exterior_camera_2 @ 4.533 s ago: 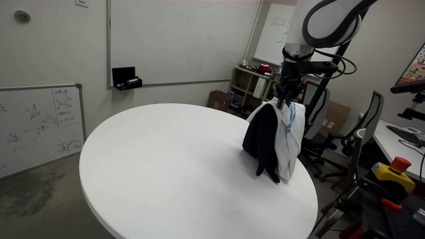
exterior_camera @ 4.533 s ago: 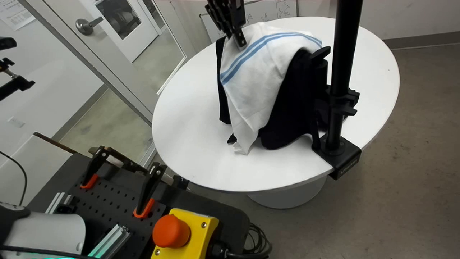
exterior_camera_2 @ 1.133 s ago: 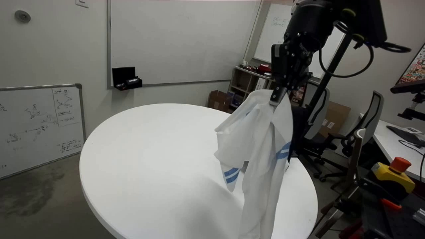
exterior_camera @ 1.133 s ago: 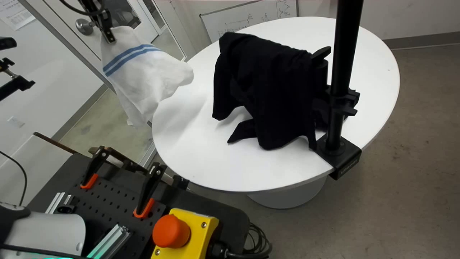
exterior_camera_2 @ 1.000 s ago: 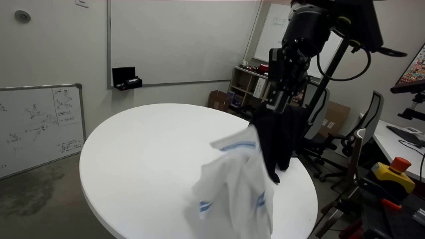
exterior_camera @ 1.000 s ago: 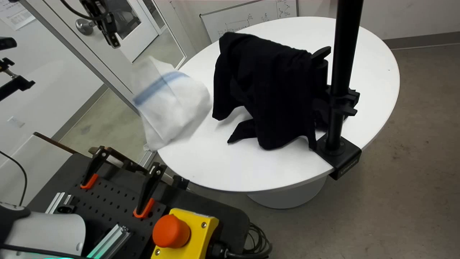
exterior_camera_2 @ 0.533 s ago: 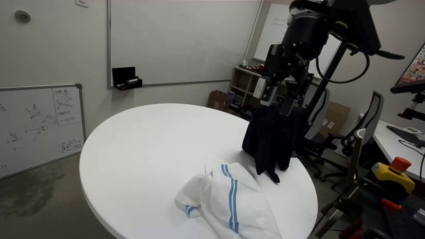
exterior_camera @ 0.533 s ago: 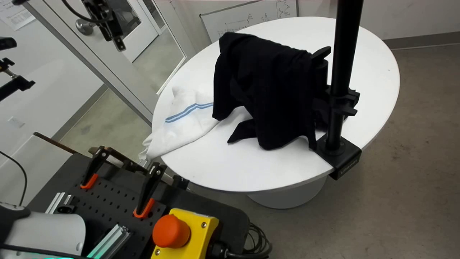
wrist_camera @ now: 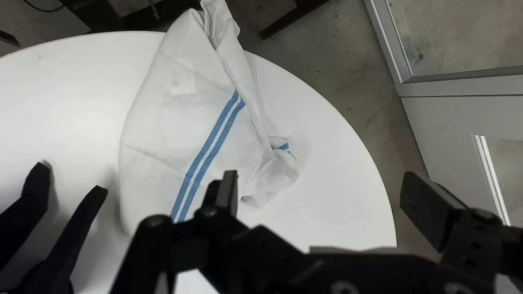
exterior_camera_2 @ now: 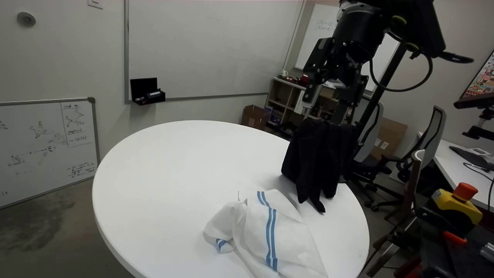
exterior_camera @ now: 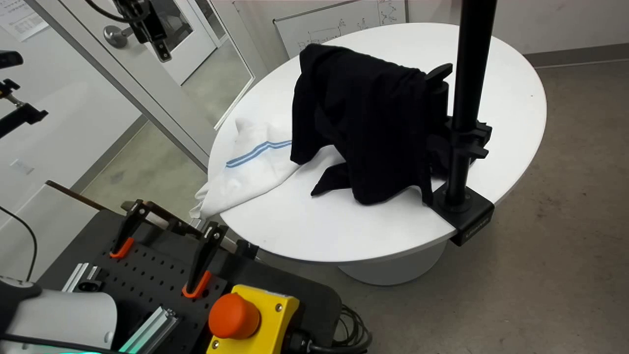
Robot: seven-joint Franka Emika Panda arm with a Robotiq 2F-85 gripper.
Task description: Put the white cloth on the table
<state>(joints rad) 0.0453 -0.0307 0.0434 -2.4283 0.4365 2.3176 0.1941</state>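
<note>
The white cloth (exterior_camera: 263, 169) with blue double stripes lies crumpled on the round white table (exterior_camera: 314, 231), near its rim. In the wrist view one end of the cloth (wrist_camera: 175, 110) runs out past the table's edge. My gripper (exterior_camera_2: 324, 110) is up in the air above the table, apart from the cloth. Its jaws stand wide apart in the wrist view, and nothing is between the fingertips of the gripper (wrist_camera: 320, 177). Seen from there, the cloth lies to the left of the gap.
A black cloth (exterior_camera: 363, 123) hangs in folds beside the white one, over a support that it hides. Next to it a black pole (exterior_camera: 469, 98) is clamped to the table's edge. A yellow box with an orange-red button (exterior_camera: 255, 319) sits on the dark bench nearby.
Several seconds ago the white cloth lay over the black one. About a second ago it hung from my gripper; the jaws opened and it dropped onto the table. The gripper has since risen slightly.
</note>
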